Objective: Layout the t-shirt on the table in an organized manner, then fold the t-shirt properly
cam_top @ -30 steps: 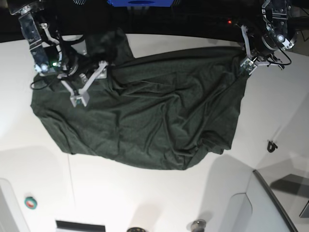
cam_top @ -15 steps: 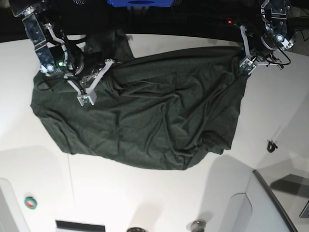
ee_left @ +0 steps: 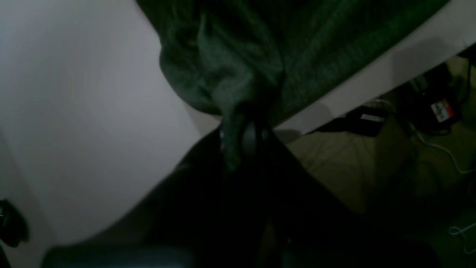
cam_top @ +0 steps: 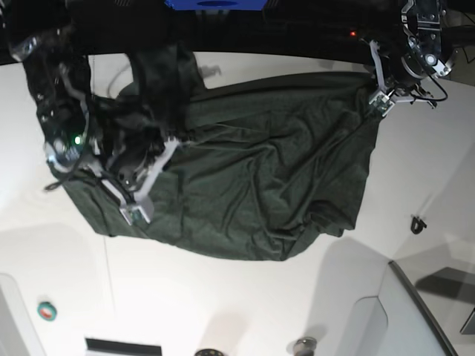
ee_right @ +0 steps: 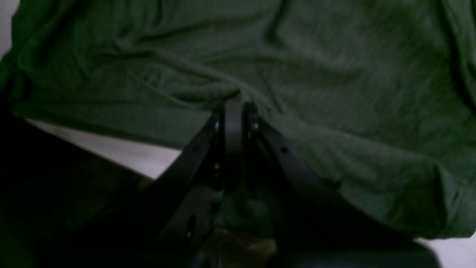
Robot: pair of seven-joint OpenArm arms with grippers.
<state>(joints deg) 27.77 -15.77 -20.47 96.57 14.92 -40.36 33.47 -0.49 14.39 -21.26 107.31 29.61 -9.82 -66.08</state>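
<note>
A small green and red disc [cam_top: 47, 311] lies at the near edge of the table [cam_top: 223, 297], with a small dark clip [cam_top: 418, 223] off to the side; nothing in view serves as a holder for anything else. Beyond them the t-shirt [cam_top: 260, 185] is spread rumpled across the middle of the white top, one dark flap reaching the far edge.

The right gripper [cam_top: 137, 210] has risen over the shirt's side, arm angled across the cloth. In the right wrist view its fingers [ee_right: 232, 123] are pressed together on the fabric with a ridge of cloth gathered at their tips, so the jaws are closed on the shirt.

Farther back, the left gripper [cam_top: 381, 101] sits at the shirt's far corner by the table edge. In the left wrist view its tips [ee_left: 243, 130] pinch a bunched fold, jaws narrow around the cloth.
</note>
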